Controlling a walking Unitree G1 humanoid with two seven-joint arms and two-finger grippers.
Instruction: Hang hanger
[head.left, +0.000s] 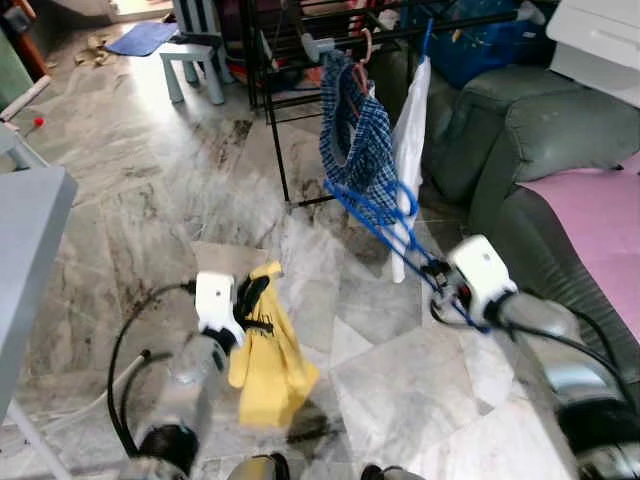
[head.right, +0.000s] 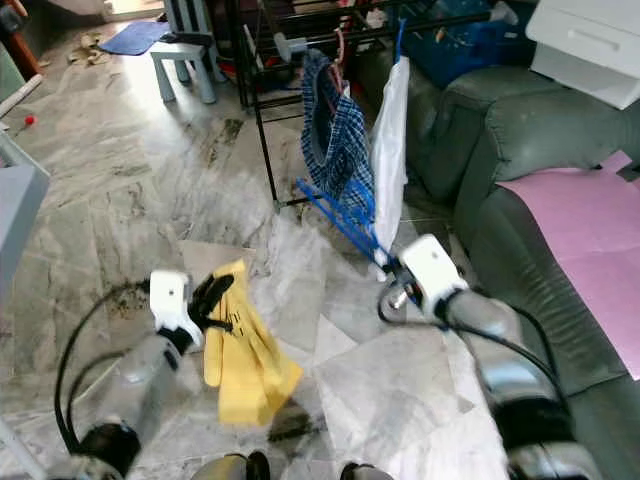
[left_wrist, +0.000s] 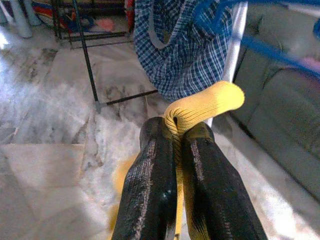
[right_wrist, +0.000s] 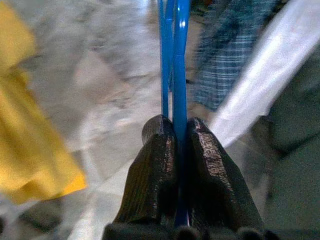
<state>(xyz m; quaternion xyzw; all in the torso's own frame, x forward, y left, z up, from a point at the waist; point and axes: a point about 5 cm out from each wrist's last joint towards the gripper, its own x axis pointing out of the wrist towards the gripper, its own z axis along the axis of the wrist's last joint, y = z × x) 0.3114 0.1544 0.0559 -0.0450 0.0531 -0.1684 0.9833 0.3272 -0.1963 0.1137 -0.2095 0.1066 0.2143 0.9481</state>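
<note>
A humanoid robot stands on a marble floor (head.left: 120, 220) before a black rack (head.left: 275, 120), both arms raised and both tools full. The right tool (head.left: 440, 275) is clamped tight on a blue hanger (head.left: 375, 205), its two black fingers (right_wrist: 160, 170) pressed flat against the thin blue bars that run straight out between them. The hanger reaches up and away from that tool toward the rack, its far end in front of a blue checked garment (head.left: 350, 130) that hangs from the rack's bar, with a white garment (head.left: 410, 150) hanging just beside it on the sofa side. The hanger is in the air, held low and in front of the rack, not on the bar. The left tool (head.left: 252, 300) is closed on a yellow cloth (head.left: 268, 360), pinched at its top edge so that a rolled fold of knit fabric bulges out above the fingers (left_wrist: 150, 180) while the rest drapes down loose above the floor. The two tools are well apart, the cloth to the robot's left and the hanger to its right. A dark green sofa (head.left: 520, 140) stands along the right, with a pink sheet (head.left: 600, 220) spread on its seat. A pale blue stool (head.left: 190, 65) and a blue mat (head.left: 140, 38) sit farther back on the floor, and the corner of a grey desk (head.left: 30, 230) juts in at the left edge.
</note>
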